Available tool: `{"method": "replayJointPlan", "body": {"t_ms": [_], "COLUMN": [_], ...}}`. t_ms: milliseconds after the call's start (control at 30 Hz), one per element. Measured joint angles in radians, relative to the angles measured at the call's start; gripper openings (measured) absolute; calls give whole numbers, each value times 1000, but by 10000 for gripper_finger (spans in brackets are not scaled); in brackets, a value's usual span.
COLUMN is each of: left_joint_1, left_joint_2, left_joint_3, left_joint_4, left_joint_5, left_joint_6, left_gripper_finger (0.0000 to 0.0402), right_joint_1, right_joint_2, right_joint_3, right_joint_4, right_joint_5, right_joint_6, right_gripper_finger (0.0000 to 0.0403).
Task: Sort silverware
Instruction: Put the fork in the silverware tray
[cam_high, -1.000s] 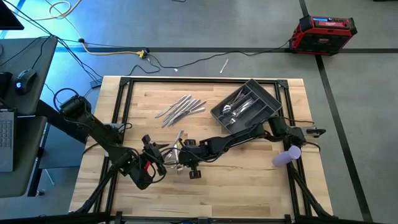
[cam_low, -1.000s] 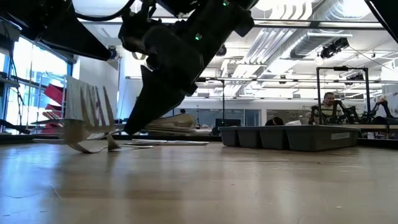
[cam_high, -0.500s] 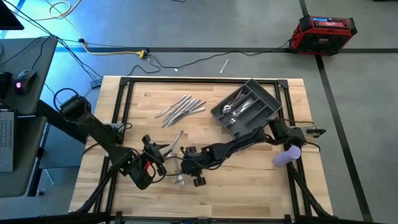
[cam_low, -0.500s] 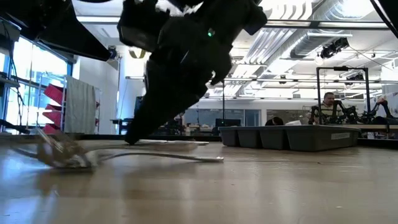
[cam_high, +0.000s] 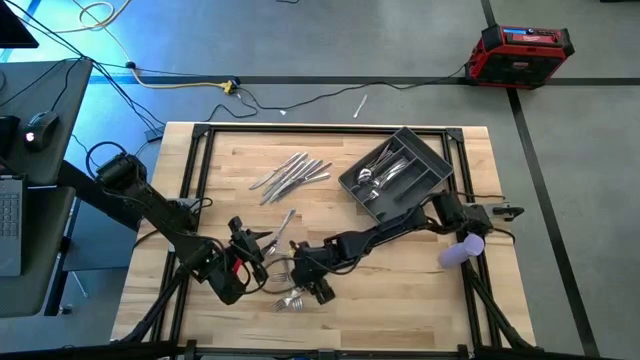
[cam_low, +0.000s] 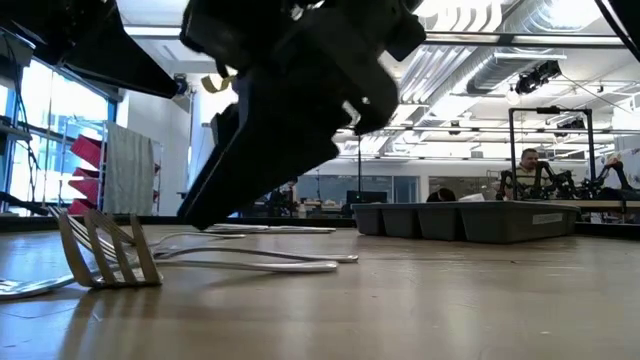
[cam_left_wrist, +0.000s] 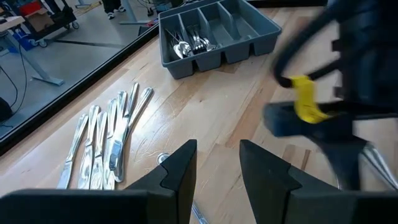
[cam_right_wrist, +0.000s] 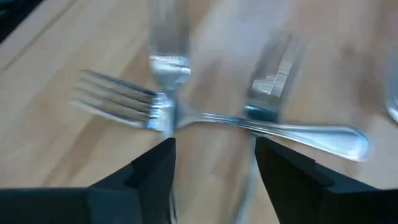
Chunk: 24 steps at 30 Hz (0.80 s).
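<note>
The right gripper (cam_high: 312, 283), fingers spread, hovers over loose forks (cam_high: 290, 298) at the table's 6 o'clock edge; the nearest fork's (cam_right_wrist: 205, 118) handle runs crosswise between them. The left gripper (cam_high: 262, 252) waits spread alongside; the tray (cam_high: 347, 185) lies at 1 o'clock

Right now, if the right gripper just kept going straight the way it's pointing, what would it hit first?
Most likely the forks lying on the table. The right gripper is open and aimed down at them, one handle crossing between its fingers. Depth is unclear, but nothing else shows in between.
</note>
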<state>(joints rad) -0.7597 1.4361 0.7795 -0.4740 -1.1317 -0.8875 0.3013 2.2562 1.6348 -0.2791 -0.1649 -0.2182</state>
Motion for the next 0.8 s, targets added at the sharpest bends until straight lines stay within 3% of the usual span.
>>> {"method": "replayJointPlan", "body": {"t_ms": [167,367,600,700,800], "left_joint_1": [0,0,0,0,0], "left_joint_2": [0,0,0,1,1], "left_joint_3": [0,0,0,0,0], "left_joint_4": [0,0,1,0,0], "left_joint_5": [-1,-5,-3,-3,0], "left_joint_6": [0,-1,-3,-18,-19], "left_gripper_finger": [104,104,104,103,103], "right_joint_1": [30,74,91,90,89], "right_joint_2": [0,11,64,79,92], "right_joint_3": [0,0,3,5,7], "right_joint_4": [36,32,37,34,29], "right_joint_5": [-16,158,238,245,245], "right_joint_6": [39,144,255,265,273], "right_gripper_finger": [178,169,162,128,65]}}
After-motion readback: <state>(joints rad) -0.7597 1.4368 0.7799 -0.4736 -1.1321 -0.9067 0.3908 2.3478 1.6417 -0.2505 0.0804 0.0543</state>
